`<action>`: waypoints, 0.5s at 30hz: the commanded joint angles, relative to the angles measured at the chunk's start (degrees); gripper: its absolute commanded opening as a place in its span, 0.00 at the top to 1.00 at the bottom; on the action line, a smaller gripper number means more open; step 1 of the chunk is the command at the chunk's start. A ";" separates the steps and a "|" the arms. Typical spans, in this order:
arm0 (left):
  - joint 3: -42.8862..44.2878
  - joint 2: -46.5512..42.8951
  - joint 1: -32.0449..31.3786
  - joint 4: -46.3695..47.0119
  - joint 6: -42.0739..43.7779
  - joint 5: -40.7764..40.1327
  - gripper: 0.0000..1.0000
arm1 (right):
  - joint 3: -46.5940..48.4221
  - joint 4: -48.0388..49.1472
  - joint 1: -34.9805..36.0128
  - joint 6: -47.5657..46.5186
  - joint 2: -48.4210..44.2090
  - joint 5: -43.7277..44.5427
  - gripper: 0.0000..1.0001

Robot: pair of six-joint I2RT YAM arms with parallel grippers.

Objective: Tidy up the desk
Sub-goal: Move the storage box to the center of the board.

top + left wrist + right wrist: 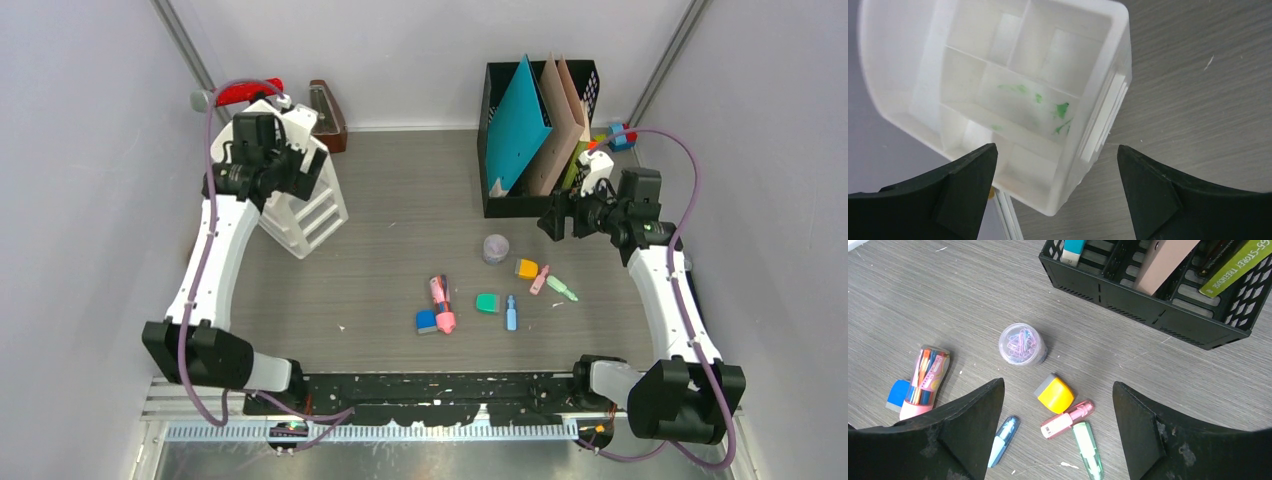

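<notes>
The desk (400, 200) carries loose stationery at centre right: a clear jar of paper clips (1022, 344), a yellow eraser (1055, 393), pink (1068, 419), green (1088, 449) and blue (1003, 440) highlighters, and a pink pen cup (923, 380) lying on its side. My right gripper (1058, 385) hovers open above the yellow eraser and the highlighters, holding nothing. My left gripper (1057, 150) is open over the near corner of a white compartment organizer (1013, 90) with green marks inside, and touches nothing.
A black file holder (535, 140) with folders and books stands at the back right. A red stapler (250, 92) and a brown object (328, 115) sit at the back left. A green eraser (487, 302) and a blue eraser (427, 321) lie near the pen cup.
</notes>
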 commanded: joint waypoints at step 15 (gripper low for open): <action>1.29 4.54 3.43 -4.41 2.02 10.84 0.26 | -1.03 1.29 0.13 0.42 -0.61 -1.43 0.15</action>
